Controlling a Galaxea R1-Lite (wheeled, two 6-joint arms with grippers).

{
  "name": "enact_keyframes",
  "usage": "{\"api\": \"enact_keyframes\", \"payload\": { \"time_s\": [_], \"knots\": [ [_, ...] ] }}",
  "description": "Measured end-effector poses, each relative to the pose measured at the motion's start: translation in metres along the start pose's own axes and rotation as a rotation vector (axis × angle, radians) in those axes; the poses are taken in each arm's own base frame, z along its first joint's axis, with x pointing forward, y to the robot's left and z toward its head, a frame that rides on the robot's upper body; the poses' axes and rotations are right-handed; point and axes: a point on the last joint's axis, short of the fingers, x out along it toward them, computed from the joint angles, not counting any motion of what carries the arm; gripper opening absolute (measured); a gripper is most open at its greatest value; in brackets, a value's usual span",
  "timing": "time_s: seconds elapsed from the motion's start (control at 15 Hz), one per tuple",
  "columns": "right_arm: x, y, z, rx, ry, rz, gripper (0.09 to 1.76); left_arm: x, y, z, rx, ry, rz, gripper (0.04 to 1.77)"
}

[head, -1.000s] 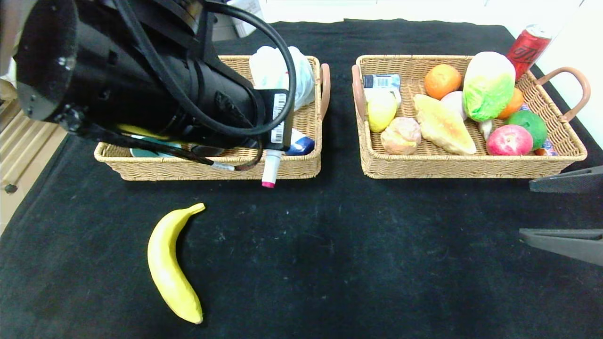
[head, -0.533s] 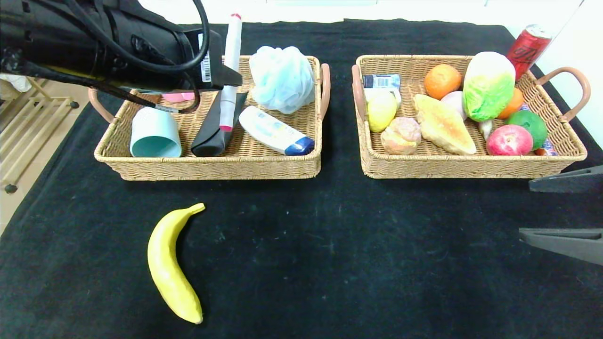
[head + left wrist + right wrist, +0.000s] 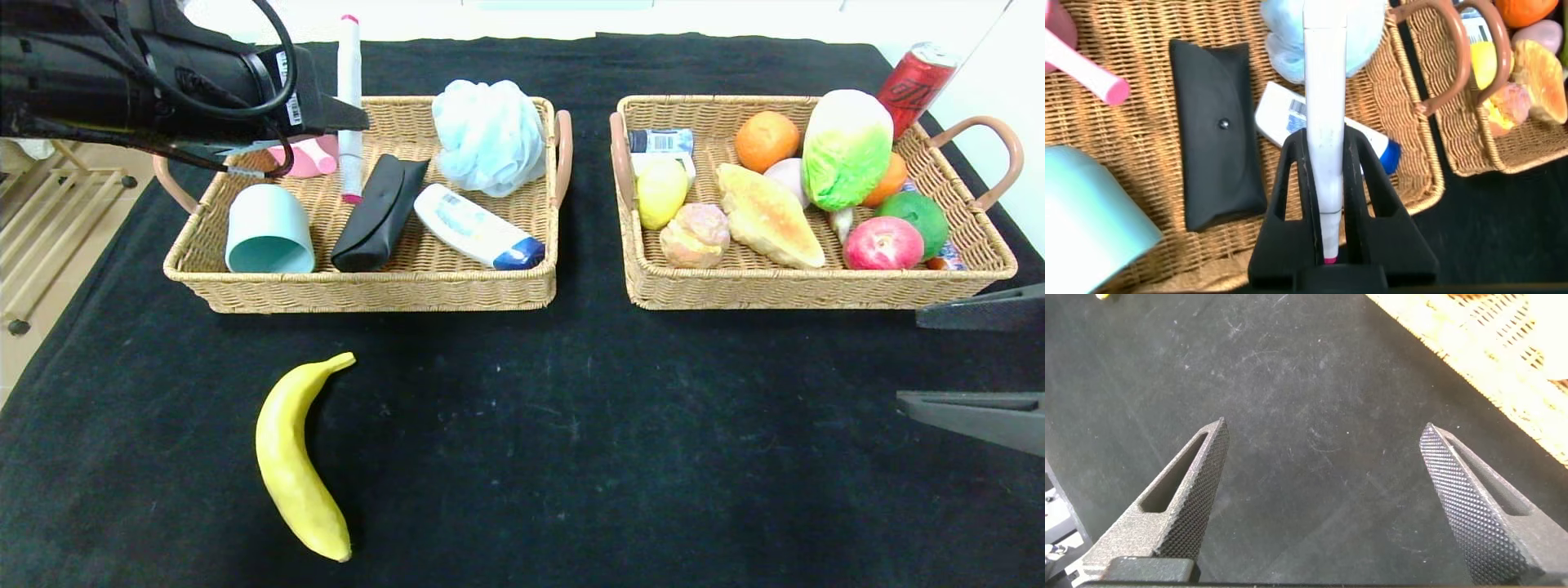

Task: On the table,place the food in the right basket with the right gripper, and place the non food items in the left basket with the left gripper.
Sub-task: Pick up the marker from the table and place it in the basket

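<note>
Your table (image 3: 522, 457) was covered in a black cloth flecked with pale lint; a light wall ran along its far edge, and wooden slats showed past its left side; two woven wicker baskets with curved brown handles sat side by side on the far half. You had the left gripper (image 3: 347, 122) above the far left part of the left basket (image 3: 375, 290), clamped on a slim white marker (image 3: 350, 106) with pink ends, held upright; beneath it lay a flat black case (image 3: 380, 214), a pale teal cup (image 3: 269, 230) on its side, a white tube with a blue cap (image 3: 478, 227), a fluffy light-blue sponge (image 3: 488, 135) and a pink item (image 3: 306, 157). Your right basket (image 3: 816, 287) was heaped with food; a smooth red apple (image 3: 882, 243), a round orange (image 3: 766, 140) and a leafy cabbage (image 3: 846, 147) among it; a red can (image 3: 914, 82) stood just beyond. A curved yellow banana (image 3: 298, 457) lay alone on the cloth, near and left. Your right gripper (image 3: 1327, 498) hung at the right edge over bare cloth, its ridged fingers spread wide.
</note>
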Motion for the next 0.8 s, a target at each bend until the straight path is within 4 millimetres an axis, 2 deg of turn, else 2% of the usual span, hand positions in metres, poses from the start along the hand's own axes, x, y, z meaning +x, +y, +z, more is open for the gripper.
{"api": "enact_keyframes", "payload": {
  "time_s": [0.4,0.8],
  "knots": [
    [0.0,0.0,0.0,0.002,0.001,-0.003,1.71,0.01,0.034,-0.002,-0.024,0.002,0.003,0.26],
    [0.0,0.0,0.0,0.001,0.001,-0.001,1.71,0.018,0.048,-0.003,-0.028,-0.009,0.03,0.27]
  ]
}}
